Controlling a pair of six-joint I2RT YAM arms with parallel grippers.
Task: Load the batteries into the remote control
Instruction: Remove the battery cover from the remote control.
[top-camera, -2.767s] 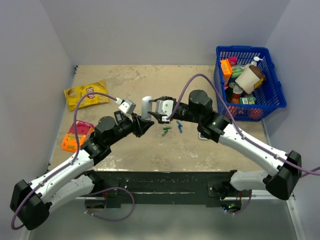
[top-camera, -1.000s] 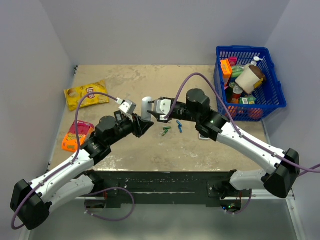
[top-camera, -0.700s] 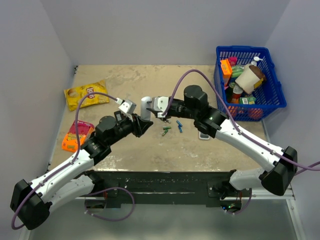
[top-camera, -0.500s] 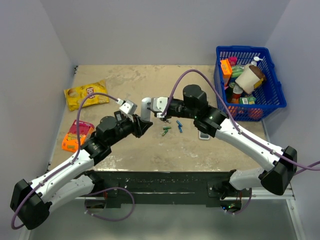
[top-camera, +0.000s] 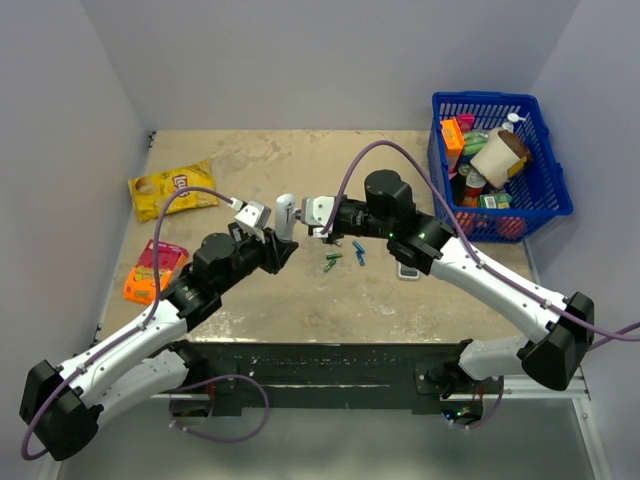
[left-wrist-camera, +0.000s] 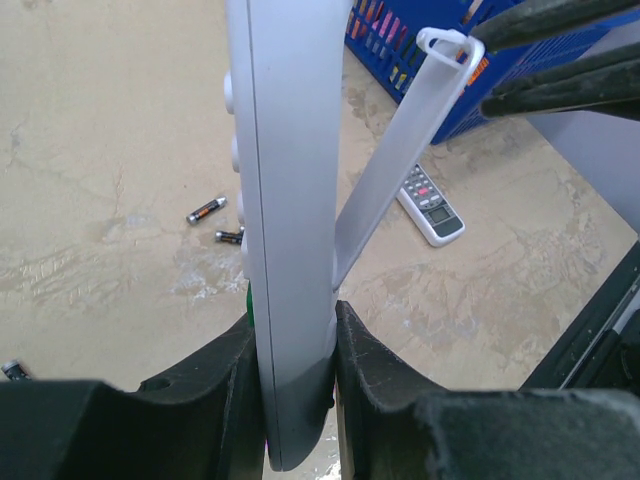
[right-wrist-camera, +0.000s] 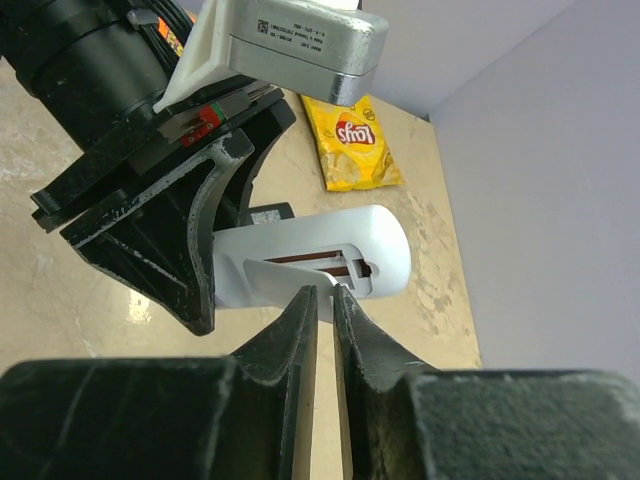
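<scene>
The remote control, a slim white bar, stands upright with my left gripper shut on its lower end. Its back cover is swung away from the body, still joined at the bottom. My right gripper is shut beside the cover's free tip. The right wrist view shows the remote control with its battery slot uncovered. Two green batteries lie on the table just right of the grippers. A sliver of green shows behind the remote.
Two blue cells lie beside the green ones, and dark cells lie farther left. A grey-white remote lies under the right arm. A blue basket of goods stands back right. A yellow chip bag and orange packet lie at left.
My right gripper closed beside the back cover's tip. The cover now stands away from the remote's body. The left arm moved a little.
</scene>
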